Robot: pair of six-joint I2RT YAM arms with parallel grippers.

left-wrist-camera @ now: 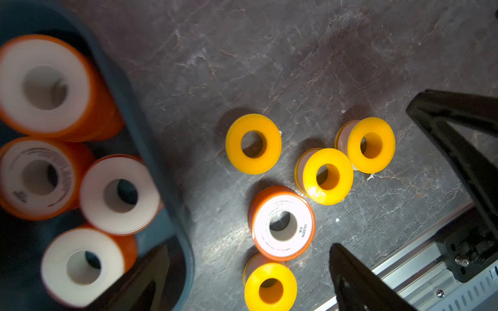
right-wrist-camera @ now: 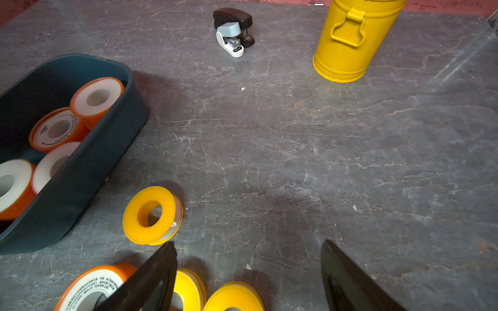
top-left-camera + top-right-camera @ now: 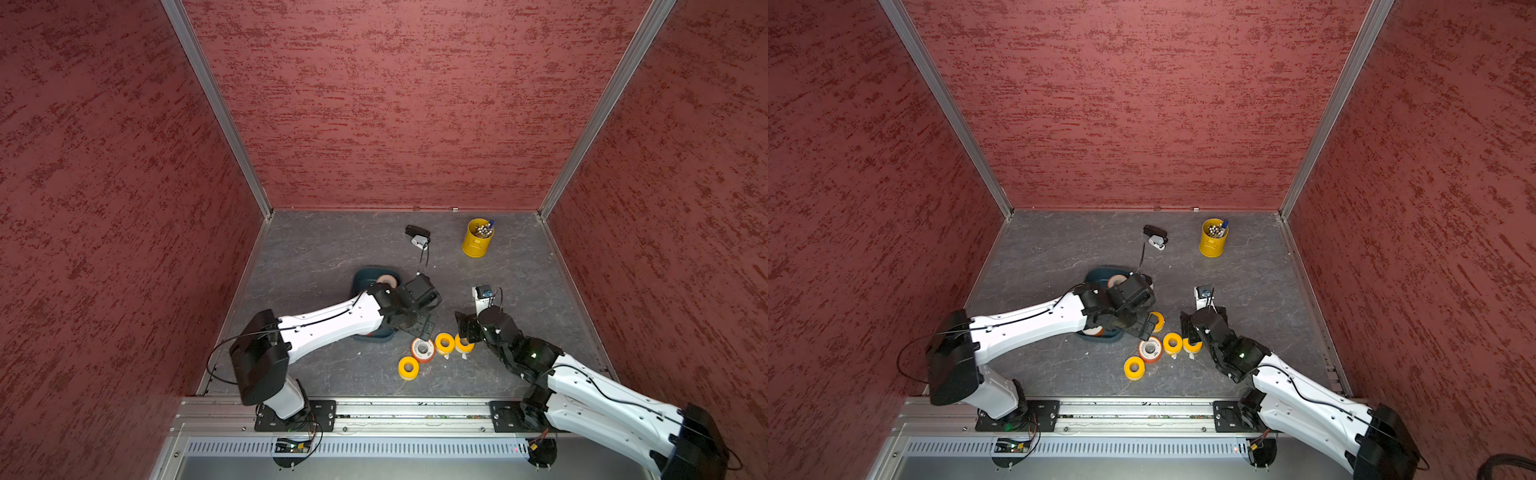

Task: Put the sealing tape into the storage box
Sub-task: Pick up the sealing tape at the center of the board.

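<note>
L gripper (image 1: 249, 247) wide open, empty, just beside storage box (image 1: 151, 150); 5 orange rolls (image 1: 94, 194) inside it. R gripper (image 2: 248, 243) spread, empty, near box, by loose yellow rolls (image 2: 132, 220).

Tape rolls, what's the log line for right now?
storage box: five orange rolls | table: four yellow rolls, one orange roll | left jaws: open | right jaws: open
</note>
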